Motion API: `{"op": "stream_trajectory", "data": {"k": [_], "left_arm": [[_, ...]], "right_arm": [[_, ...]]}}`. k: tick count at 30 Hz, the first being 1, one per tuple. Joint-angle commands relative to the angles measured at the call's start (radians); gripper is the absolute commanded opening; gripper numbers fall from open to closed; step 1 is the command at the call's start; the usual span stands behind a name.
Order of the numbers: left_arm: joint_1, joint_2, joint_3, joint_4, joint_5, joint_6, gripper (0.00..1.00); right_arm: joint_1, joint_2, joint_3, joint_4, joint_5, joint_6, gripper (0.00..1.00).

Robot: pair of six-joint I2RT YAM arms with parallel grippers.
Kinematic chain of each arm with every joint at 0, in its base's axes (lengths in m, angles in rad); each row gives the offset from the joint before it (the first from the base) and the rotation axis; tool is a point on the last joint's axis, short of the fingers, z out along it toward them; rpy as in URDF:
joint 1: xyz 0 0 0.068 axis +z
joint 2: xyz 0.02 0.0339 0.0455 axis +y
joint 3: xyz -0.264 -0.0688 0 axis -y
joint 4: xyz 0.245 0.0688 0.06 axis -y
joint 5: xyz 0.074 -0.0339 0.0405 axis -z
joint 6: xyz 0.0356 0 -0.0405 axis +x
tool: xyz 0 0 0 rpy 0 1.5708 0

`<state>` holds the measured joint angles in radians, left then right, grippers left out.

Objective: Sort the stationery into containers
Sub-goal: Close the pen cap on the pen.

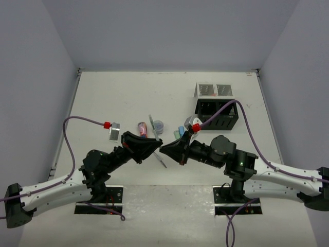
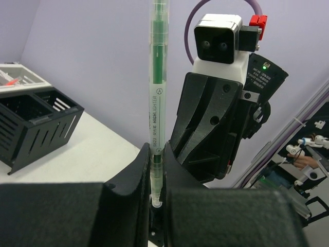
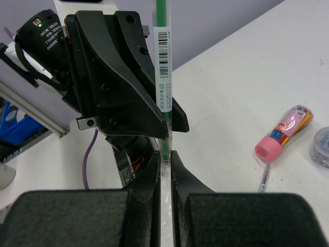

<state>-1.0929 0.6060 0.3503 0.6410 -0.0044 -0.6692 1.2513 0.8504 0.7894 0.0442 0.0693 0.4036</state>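
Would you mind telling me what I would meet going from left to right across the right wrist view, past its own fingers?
From the left: purple cable → green highlighter → pink marker → round grey-blue pot, cut off by the frame's edge.

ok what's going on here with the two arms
Both arms hold one green highlighter between them above the table, apparently mid-handover. The left pincer is shut near one end, the right pincer close beside it. A pink marker and a small grey-blue pot lie loose on the table; the black container and white container stand further back on the right.
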Motion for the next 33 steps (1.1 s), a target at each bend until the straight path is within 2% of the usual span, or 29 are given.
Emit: {"op": "stream_trajectory", "data": {"k": [1, 16, 24, 33], "left_arm": [[-0.007, 0.003, -0.043, -0.037, 0.08, -0.017, 0.0], [-0.02, 0.102, -0.035, -0.069, 0.091, -0.053, 0.0], [-0.027, 0.103, -0.068, -0.071, 0.074, -0.085, 0.0], [-0.03, 0.126, -0.048, -0.07, 0.073, -0.09, 0.0]], "right_arm": [[-0.039, 0.007, 0.115, 0.117, 0.069, -0.028, 0.0], [-0.099, 0.025, 0.214, 0.113, -0.003, -0.103, 0.0], [-0.154, 0.022, 0.252, 0.119, -0.039, -0.091, 0.0], [-0.162, 0.067, 0.264, 0.141, -0.088, -0.071, 0.0]]}}
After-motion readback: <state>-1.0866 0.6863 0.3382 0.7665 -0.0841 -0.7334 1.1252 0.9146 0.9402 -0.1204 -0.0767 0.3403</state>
